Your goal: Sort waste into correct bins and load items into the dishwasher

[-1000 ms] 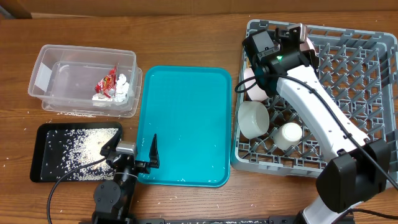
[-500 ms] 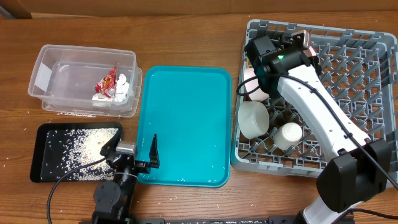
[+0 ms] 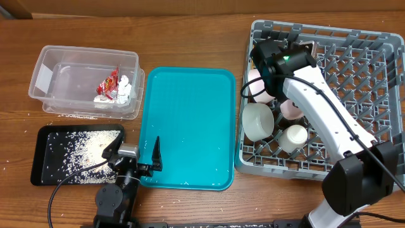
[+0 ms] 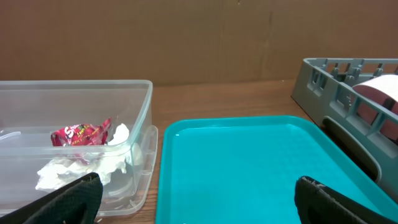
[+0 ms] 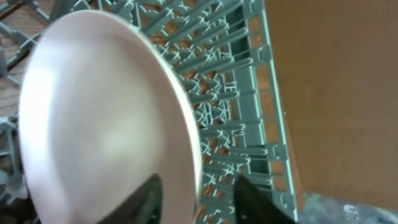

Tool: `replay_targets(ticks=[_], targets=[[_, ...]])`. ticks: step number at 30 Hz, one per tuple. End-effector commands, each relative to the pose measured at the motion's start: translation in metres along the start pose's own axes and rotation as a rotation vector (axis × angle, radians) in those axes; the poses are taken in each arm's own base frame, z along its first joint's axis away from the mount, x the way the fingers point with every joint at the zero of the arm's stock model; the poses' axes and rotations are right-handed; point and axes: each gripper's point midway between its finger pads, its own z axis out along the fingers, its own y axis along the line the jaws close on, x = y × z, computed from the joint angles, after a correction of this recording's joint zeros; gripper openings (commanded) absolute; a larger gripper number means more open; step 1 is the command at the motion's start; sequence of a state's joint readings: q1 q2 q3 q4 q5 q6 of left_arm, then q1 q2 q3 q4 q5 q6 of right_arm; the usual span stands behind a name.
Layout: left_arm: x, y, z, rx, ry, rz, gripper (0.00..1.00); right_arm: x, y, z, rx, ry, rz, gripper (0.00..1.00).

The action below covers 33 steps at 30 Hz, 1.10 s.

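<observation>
Wooden table (image 3: 190, 31), teal tray (image 3: 186, 120) between tub (image 3: 44, 76), rack (image 3: 373, 82)

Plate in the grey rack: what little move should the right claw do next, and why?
Probably lift the right claw straight up and away. The plate stands on edge in the rack, and the claw's fingers sit apart around its rim with a gap showing, so it looks let go.

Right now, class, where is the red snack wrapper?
In the overhead view, the red snack wrapper lies inside the clear tub at the table's left side, beside the white scrap and behind the black tray.
</observation>
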<state>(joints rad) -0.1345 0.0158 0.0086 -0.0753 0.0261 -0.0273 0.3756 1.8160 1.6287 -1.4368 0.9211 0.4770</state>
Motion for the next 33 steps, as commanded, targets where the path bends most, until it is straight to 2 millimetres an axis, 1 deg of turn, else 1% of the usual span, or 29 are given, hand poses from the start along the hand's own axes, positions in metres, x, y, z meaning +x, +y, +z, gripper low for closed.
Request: replay_targets(ticks=[1,5,9,11,13,15,17,18,19,20,21,23,25,27,28,29,31,33], targets=[[0.001,0.003,0.000,-0.014,0.000,-0.018,1.00,-0.009,-0.002,-0.011,-0.033,-0.026,0.062,0.45],[0.001,0.003,0.000,-0.014,0.000,-0.018,1.00,-0.024,-0.013,-0.033,-0.119,-0.054,0.169,0.46],[0.001,0.003,0.000,-0.014,0.001,-0.018,1.00,-0.033,-0.017,-0.067,-0.318,-0.066,0.264,0.46],[0.001,0.003,0.000,-0.014,0.000,-0.019,1.00,-0.034,-0.013,-0.094,-0.479,-0.072,0.284,0.47],[0.001,0.003,0.000,-0.014,0.000,-0.018,1.00,-0.034,-0.009,-0.125,-0.639,-0.107,0.239,0.49],[0.001,0.003,0.000,-0.014,0.000,-0.018,1.00,-0.033,-0.005,-0.163,-0.811,-0.176,0.162,0.49],[0.001,0.003,0.000,-0.014,0.000,-0.018,1.00,-0.027,-0.001,-0.206,-0.993,-0.256,0.087,0.50],[0.001,0.003,0.000,-0.014,0.000,-0.019,1.00,-0.023,-0.001,-0.225,-1.065,-0.291,0.058,0.58],[0.001,0.003,0.000,-0.014,0.000,-0.018,1.00,-0.018,-0.003,-0.240,-1.116,-0.312,0.046,0.68],[0.001,0.003,0.000,-0.014,0.000,-0.018,1.00,-0.012,-0.005,-0.254,-1.166,-0.331,0.029,1.00],[0.001,0.003,0.000,-0.014,0.000,-0.018,1.00,-0.006,-0.007,-0.265,-1.197,-0.346,0.014,1.00],[0.001,0.003,0.000,-0.014,0.000,-0.018,1.00,0.006,-0.011,-0.279,-1.232,-0.366,-0.015,1.00],[0.001,0.003,0.000,-0.014,0.001,-0.018,1.00,0.014,-0.012,-0.281,-1.239,-0.350,-0.030,1.00],[0.001,0.003,0.000,-0.014,0.000,-0.019,1.00,0.018,-0.013,-0.276,-1.212,-0.349,-0.052,1.00],[0.001,0.003,0.000,-0.014,0.001,-0.019,1.00,0.024,-0.017,-0.262,-1.138,-0.343,-0.096,1.00],[0.001,0.003,0.000,-0.014,0.000,-0.018,1.00,0.024,-0.020,-0.253,-1.096,-0.334,-0.091,1.00],[0.001,0.003,0.000,-0.014,0.001,-0.019,1.00,0.022,-0.029,-0.242,-1.034,-0.335,-0.072,1.00],[0.001,0.003,0.000,-0.014,0.000,-0.018,1.00,0.022,-0.039,-0.236,-0.999,-0.341,-0.049,1.00]])
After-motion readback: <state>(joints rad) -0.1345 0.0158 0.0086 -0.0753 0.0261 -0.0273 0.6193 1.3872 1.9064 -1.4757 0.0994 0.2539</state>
